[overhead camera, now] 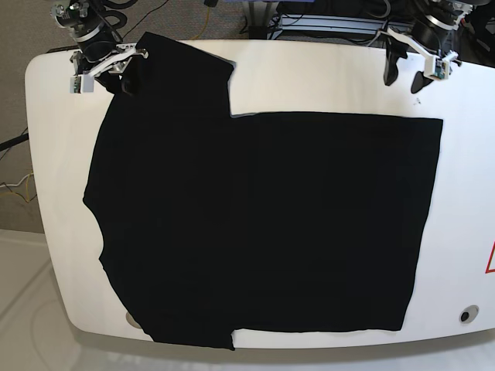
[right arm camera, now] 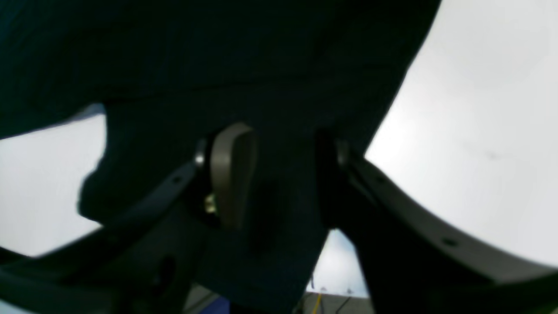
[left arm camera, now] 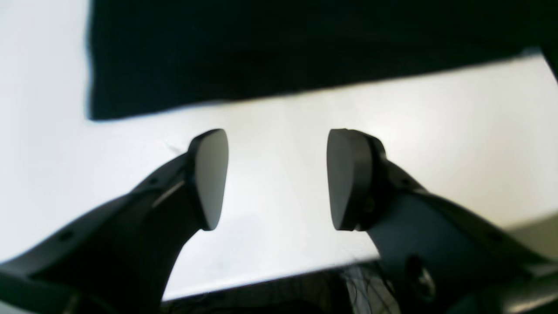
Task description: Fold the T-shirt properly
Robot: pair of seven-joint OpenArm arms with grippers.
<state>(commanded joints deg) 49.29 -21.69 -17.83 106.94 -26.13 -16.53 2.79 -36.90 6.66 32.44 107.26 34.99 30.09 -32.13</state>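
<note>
The black T-shirt (overhead camera: 255, 216) lies spread flat over most of the white table (overhead camera: 48, 154), one sleeve reaching the far left corner. My right gripper (overhead camera: 104, 77) is at that sleeve. In the right wrist view its fingers stand apart with the T-shirt (right arm camera: 261, 65) running between them, right gripper (right arm camera: 285, 174) open around the cloth. My left gripper (overhead camera: 406, 77) hovers over bare table beyond the shirt's far right corner. The left wrist view shows the left gripper (left arm camera: 277, 144) open and empty, a straight edge of the T-shirt (left arm camera: 305, 43) just ahead of it.
A red marking (overhead camera: 491, 259) sits at the table's right edge and a small round hole (overhead camera: 464, 315) near its front right corner. Cables and equipment (overhead camera: 325, 19) crowd the floor behind the far edge. The table edge (left arm camera: 261, 283) runs just under the left gripper.
</note>
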